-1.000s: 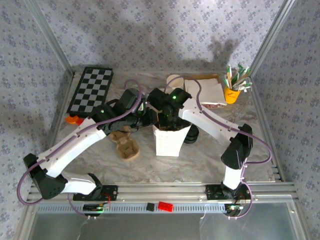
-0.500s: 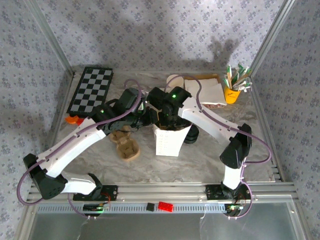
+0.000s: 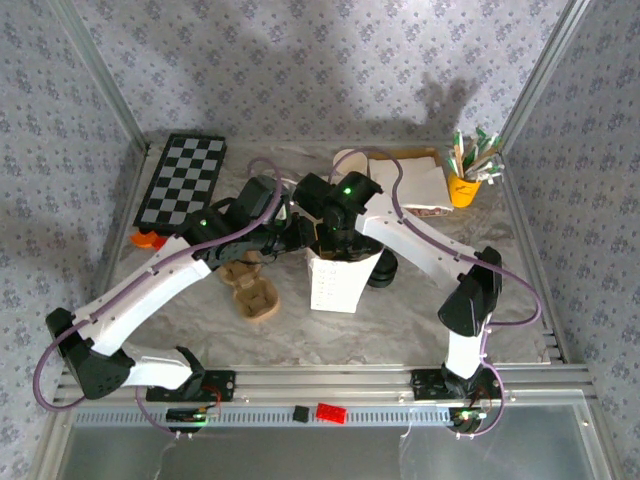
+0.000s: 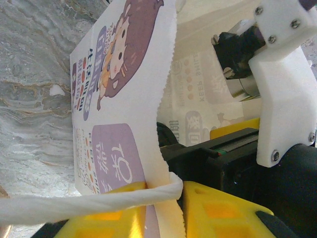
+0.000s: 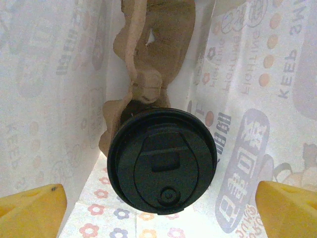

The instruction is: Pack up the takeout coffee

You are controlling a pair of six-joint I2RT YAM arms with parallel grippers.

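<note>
Takeout coffee (image 5: 162, 161) sitting upright inside the white paper bag (image 4: 124, 99), black lid facing up
My right claw (image 5: 159, 208) is hovering spread wide over the cup, gripping nothing; my left claw (image 4: 166, 201) is pinching the bag's top edge and twisted paper handle (image 4: 74, 203)

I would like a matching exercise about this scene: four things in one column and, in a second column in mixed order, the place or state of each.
Things:
1. takeout coffee
2. checkerboard
3. left gripper
4. right gripper

Places or states:
A. open wide
B. back left of the table
C. inside the white paper bag
D. shut on the bag's top edge

Pairs: 1-C, 2-B, 3-D, 4-A
</note>
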